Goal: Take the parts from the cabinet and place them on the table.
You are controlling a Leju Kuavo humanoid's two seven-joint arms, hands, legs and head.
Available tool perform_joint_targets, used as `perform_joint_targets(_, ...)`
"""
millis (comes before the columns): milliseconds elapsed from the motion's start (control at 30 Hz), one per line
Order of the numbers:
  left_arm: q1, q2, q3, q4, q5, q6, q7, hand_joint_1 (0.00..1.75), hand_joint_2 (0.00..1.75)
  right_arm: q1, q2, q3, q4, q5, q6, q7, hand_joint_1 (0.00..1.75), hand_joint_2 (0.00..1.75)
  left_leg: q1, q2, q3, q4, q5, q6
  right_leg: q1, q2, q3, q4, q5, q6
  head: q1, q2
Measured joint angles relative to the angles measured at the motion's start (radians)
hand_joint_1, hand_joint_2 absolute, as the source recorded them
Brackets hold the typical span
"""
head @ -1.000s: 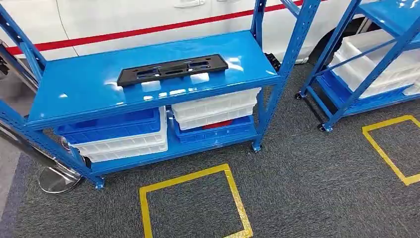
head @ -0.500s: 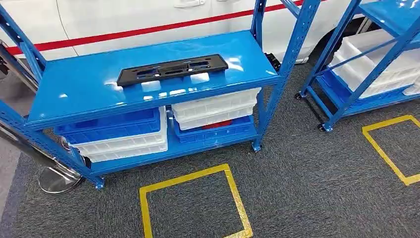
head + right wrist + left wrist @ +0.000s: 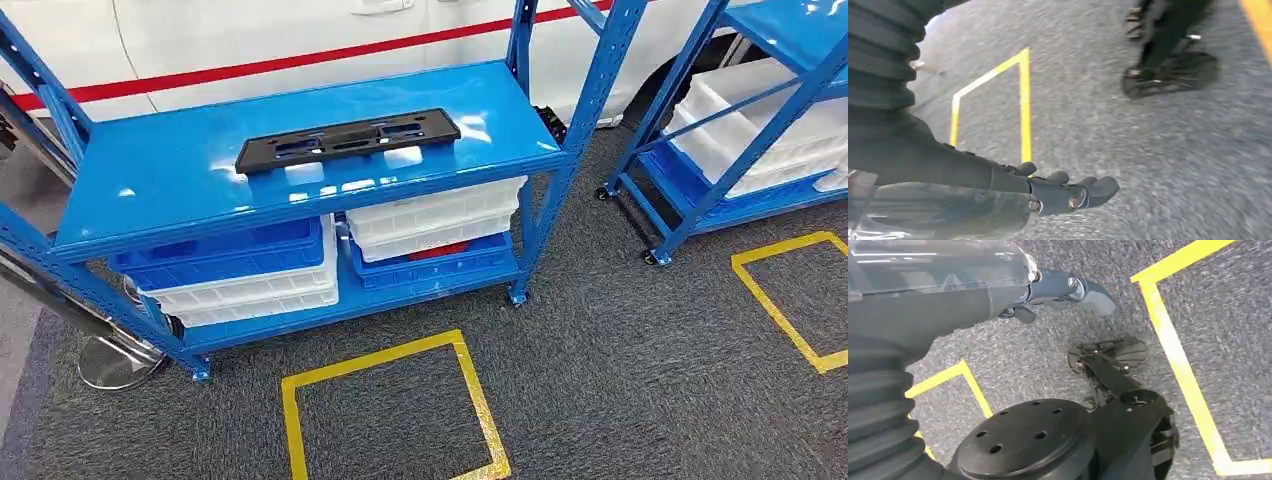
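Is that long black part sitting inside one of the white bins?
No, the black part lies flat on the blue shelf, above the bins.

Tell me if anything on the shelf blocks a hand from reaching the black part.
Nothing visible does. The long black plastic part lies alone on the blue metal shelf, open from the front and above. Both hands, left and right, hang over grey carpet, holding nothing.
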Motion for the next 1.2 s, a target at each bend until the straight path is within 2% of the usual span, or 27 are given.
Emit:
perform_joint_targets(133, -0.008, 0.000, 0.054, 0.008, -0.031, -0.009, -0.013, 0.00, 0.00, -0.017, 0.000, -0.120, 0.006, -0.018, 0.012, -0.075, 0.00, 0.00, 0.000, 0.000, 0.000, 0.000, 0.000, 0.000, 0.000, 0.000, 0.000, 0.000, 0.000, 0.000, 0.000, 0.000)
perform_joint_targets(333, -0.014, 0.000, 0.107, 0.012, -0.065, -0.018, -0.024, 0.00, 0.00, -0.041, 0.001, -0.248, -0.028, -0.081, 0.078, -0.211, 0.00, 0.00, 0.000, 0.000, 0.000, 0.000, 0.000, 0.000, 0.000, 0.000, 0.000, 0.000, 0.000, 0.000, 0.000, 0.000)
perform_joint_targets(367, -0.016, 0.000, 0.117, 0.013, -0.071, -0.020, -0.027, 0.00, 0.00, -0.046, 0.002, -0.268, -0.045, -0.095, 0.092, -0.231, 0.00, 1.75, 0.000, 0.000, 0.000, 0.000, 0.000, 0.000, 0.000, 0.000, 0.000, 0.000, 0.000, 0.000, 0.000, 0.000)
perform_joint_targets(433, -0.021, 0.000, 0.133, 0.018, -0.081, -0.022, -0.033, 0.00, 0.00, -0.054, 0.005, -0.298, -0.088, -0.121, 0.119, -0.266, 0.00, 1.75, 0.000, 0.000, 0.000, 0.000, 0.000, 0.000, 0.000, 0.000, 0.000, 0.000, 0.000, 0.000, 0.000, 0.000)
perform_joint_targets(467, -0.023, 0.000, 0.141, 0.020, -0.083, -0.024, -0.034, 0.00, 0.00, -0.056, 0.009, -0.308, -0.117, -0.134, 0.130, -0.281, 0.00, 1.75, -0.001, 0.000, -0.001, 0.006, -0.002, 0.003, -0.005, 0.000, 0.001, -0.004, 0.002, 0.002, 0.000, 0.000)
perform_joint_targets(500, -0.024, 0.000, 0.147, 0.020, -0.086, -0.026, -0.035, 0.00, 0.00, -0.057, 0.015, -0.314, -0.146, -0.146, 0.140, -0.294, 0.00, 0.00, -0.002, -0.001, -0.004, 0.008, -0.003, 0.011, -0.008, 0.000, 0.001, -0.003, 0.003, 0.004, -0.001, 0.000)
perform_joint_targets(600, -0.028, 0.000, 0.165, 0.022, -0.097, -0.031, -0.040, 0.00, 0.00, -0.057, 0.030, -0.321, -0.244, -0.178, 0.159, -0.327, 0.00, 0.00, -0.005, -0.001, -0.005, 0.007, -0.002, 0.017, -0.011, 0.000, 0.001, -0.008, 0.005, 0.010, 0.000, 0.000)
perform_joint_targets(633, -0.030, 0.000, 0.168, 0.022, -0.101, -0.032, -0.042, 0.00, 0.00, -0.057, 0.031, -0.321, -0.274, -0.186, 0.163, -0.335, 0.00, 0.00, -0.006, 0.000, -0.002, -0.007, 0.005, 0.024, -0.009, 0.001, 0.005, -0.016, 0.009, 0.016, -0.001, 0.000)
perform_joint_targets(667, -0.031, -0.002, 0.171, 0.024, -0.102, -0.033, -0.043, 0.00, 0.00, -0.055, 0.033, -0.321, -0.308, -0.195, 0.165, -0.343, 0.00, 0.00, 0.012, 0.005, 0.018, -0.035, 0.022, 0.031, -0.009, -0.009, 0.007, -0.002, 0.003, 0.016, 0.000, 0.000)
perform_joint_targets(700, -0.032, -0.003, 0.174, 0.026, -0.104, -0.035, -0.045, 0.00, 0.00, -0.055, 0.035, -0.321, -0.343, -0.203, 0.166, -0.353, 0.00, 0.00, 0.009, 0.009, 0.026, -0.048, 0.026, 0.036, -0.005, -0.022, -0.006, 0.024, -0.014, 0.020, 0.002, 0.000)
perform_joint_targets(767, -0.033, -0.003, 0.185, 0.030, -0.111, -0.037, -0.050, 0.00, 0.00, -0.054, 0.035, -0.316, -0.415, -0.216, 0.165, -0.368, 0.00, 0.00, 0.008, 0.014, 0.026, -0.049, 0.027, 0.037, -0.008, -0.023, -0.076, 0.156, -0.087, 0.026, 0.005, 0.000)
perform_joint_targets(800, -0.033, -0.003, 0.190, 0.033, -0.112, -0.037, -0.051, 0.00, 0.00, -0.051, 0.035, -0.311, -0.450, -0.220, 0.161, -0.375, 0.00, 0.00, 0.008, 0.015, 0.027, -0.049, 0.026, 0.036, -0.012, -0.023, -0.117, 0.231, -0.113, 0.031, 0.004, 0.000)
perform_joint_targets(833, -0.033, -0.003, 0.193, 0.036, -0.113, -0.038, -0.051, 0.00, 0.00, -0.047, 0.035, -0.302, -0.484, -0.224, 0.156, -0.381, 0.00, 0.00, 0.009, 0.016, 0.027, -0.048, 0.025, 0.034, -0.016, -0.024, -0.144, 0.273, -0.117, 0.037, 0.005, 0.000)
perform_joint_targets(867, -0.034, -0.003, 0.196, 0.037, -0.115, -0.039, -0.052, 0.00, 0.00, -0.043, 0.035, -0.292, -0.519, -0.229, 0.152, -0.389, 0.00, 0.00, 0.012, 0.016, 0.028, -0.047, 0.022, 0.030, -0.022, -0.025, -0.148, 0.267, -0.095, 0.042, 0.004, 0.000)
perform_joint_targets(900, -0.035, -0.005, 0.201, 0.038, -0.116, -0.042, -0.053, 0.00, 0.00, -0.040, 0.034, -0.281, -0.553, -0.231, 0.145, -0.396, 0.00, 0.00, 0.018, 0.015, 0.031, -0.043, 0.018, 0.022, -0.028, -0.028, -0.128, 0.215, -0.051, 0.050, 0.005, 0.000)
perform_joint_targets(967, -0.035, -0.007, 0.211, 0.043, -0.121, -0.044, -0.055, 0.00, 0.00, -0.038, 0.033, -0.252, -0.625, -0.235, 0.132, -0.410, 0.00, 0.00, 0.031, 0.016, 0.034, -0.023, 0.000, 0.002, -0.043, -0.039, -0.047, 0.040, 0.049, 0.068, 0.005, 0.000)
perform_joint_targets(1000, -0.035, -0.004, 0.216, 0.044, -0.122, -0.045, -0.056, 0.00, 0.00, -0.038, 0.034, -0.233, -0.652, -0.236, 0.124, -0.415, 0.00, 0.00, 0.026, 0.016, 0.025, -0.013, -0.010, -0.012, -0.038, -0.038, -0.040, 0.024, 0.021, 0.071, 0.008, 0.000)
perform_joint_targets(1033, -0.039, -0.001, 0.220, 0.046, -0.124, -0.046, -0.057, 0.00, 0.00, -0.041, 0.028, -0.214, -0.681, -0.237, 0.118, -0.423, 0.00, 0.00, 0.022, 0.015, 0.022, 0.002, -0.018, -0.020, -0.034, -0.027, -0.041, 0.017, 0.026, 0.045, 0.010, 0.000)
perform_joint_targets(1067, -0.041, -0.002, 0.222, 0.047, -0.125, -0.047, -0.060, 0.00, 0.00, -0.034, 0.025, -0.193, -0.713, -0.238, 0.108, -0.428, 0.00, 0.00, 0.021, 0.014, 0.023, -0.004, -0.017, -0.024, -0.034, -0.028, -0.045, 0.025, 0.021, 0.030, 0.008, 0.000)
perform_joint_targets(1167, -0.039, -0.004, 0.234, 0.053, -0.132, -0.050, -0.064, 0.00, 0.00, -0.033, 0.021, -0.140, -0.789, -0.240, 0.087, -0.444, 0.00, 0.00, 0.030, 0.012, 0.026, -0.009, -0.018, -0.037, -0.029, -0.027, -0.052, 0.031, 0.019, 0.002, 0.008, 0.000)
perform_joint_targets(1200, -0.040, -0.004, 0.237, 0.054, -0.132, -0.050, -0.066, 0.00, 0.00, -0.031, 0.019, -0.131, -0.809, -0.240, 0.082, -0.446, 0.00, 0.00, 0.030, 0.011, 0.016, 0.020, -0.041, -0.034, -0.028, -0.032, -0.051, 0.030, 0.018, -0.004, 0.007, 0.000)
